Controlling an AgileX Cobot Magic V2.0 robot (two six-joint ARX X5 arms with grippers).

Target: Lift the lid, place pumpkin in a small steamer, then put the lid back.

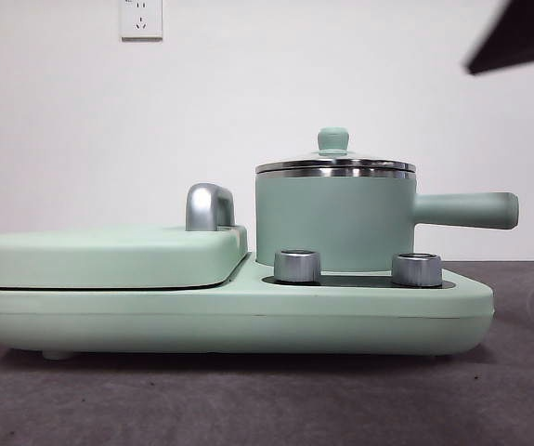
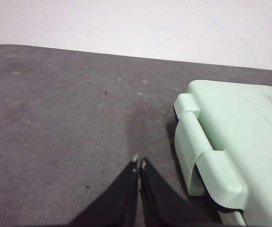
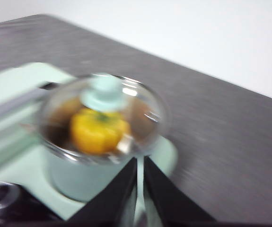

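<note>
The small steamer (image 1: 333,221), a mint-green pot with a long side handle, stands on the right of the appliance base. The glass lid (image 1: 334,163) with its mint knob sits on the pot; it also shows in the right wrist view (image 3: 105,111). Through the glass I see the yellow-orange pumpkin (image 3: 98,130) inside the steamer (image 3: 74,177). My right gripper (image 3: 140,161) is shut and empty, above and to the right of the pot; the picture is blurred. A dark arm tip (image 1: 517,37) shows at the front view's top right corner. My left gripper (image 2: 139,161) is shut and empty over the grey mat.
The large flat mint-green cover (image 1: 109,253) with a chrome handle (image 1: 209,206) fills the appliance's left half; its corner lies beside the left gripper (image 2: 230,142). Two steel knobs (image 1: 297,266) sit in front of the pot. A white wall stands behind.
</note>
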